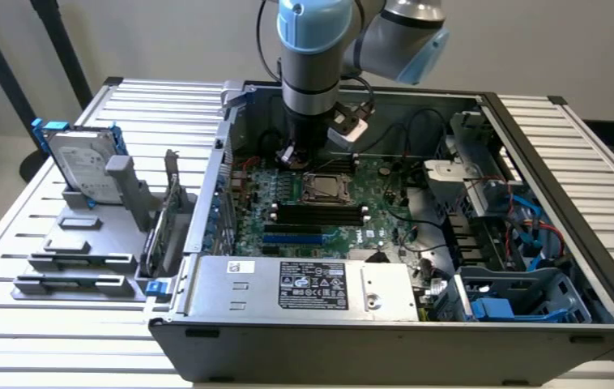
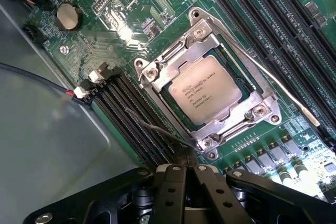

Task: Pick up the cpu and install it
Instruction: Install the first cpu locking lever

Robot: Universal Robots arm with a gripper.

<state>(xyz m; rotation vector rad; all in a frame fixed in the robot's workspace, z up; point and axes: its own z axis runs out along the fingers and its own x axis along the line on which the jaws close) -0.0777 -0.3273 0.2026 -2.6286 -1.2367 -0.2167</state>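
The cpu (image 2: 206, 94) is already sitting in its socket on the green motherboard (image 2: 262, 19), flat, with the silver metal socket frame (image 2: 157, 69) closed around its edges. You can see it in the exterior view too (image 1: 326, 188), roughly mid-board inside the open PC case (image 1: 394, 324). The lid of the chip has printed text on it; I can make out what looks like an Intel logo and a few lines of small characters, but honestly the rest is too small to read properly.

The gripper (image 2: 185, 174) is clenched tight with nothing between the fingers, and it sits just beside the socket, near one corner of the frame, not touching the chip. In the exterior view the arm comes down from above into the case and the gripper (image 1: 291, 156) hangs just above the board, close to the socket.

Other stuff: black RAM slots (image 2: 134, 114) run alongside the socket on both sides, a coin cell battery (image 2: 69, 16) sits further off on the board, and a thin red and black wire (image 2: 63, 92) ends beside the white latches of the RAM slots. The power supply (image 1: 307, 288) at the front of the case has a white label and a black label with print I can't read. Outside the case, toward the exterior view's left, a hard drive (image 1: 83, 166) in a blue frame stands upright in grey holder blocks (image 1: 80, 259) on the slatted table (image 1: 26, 211).
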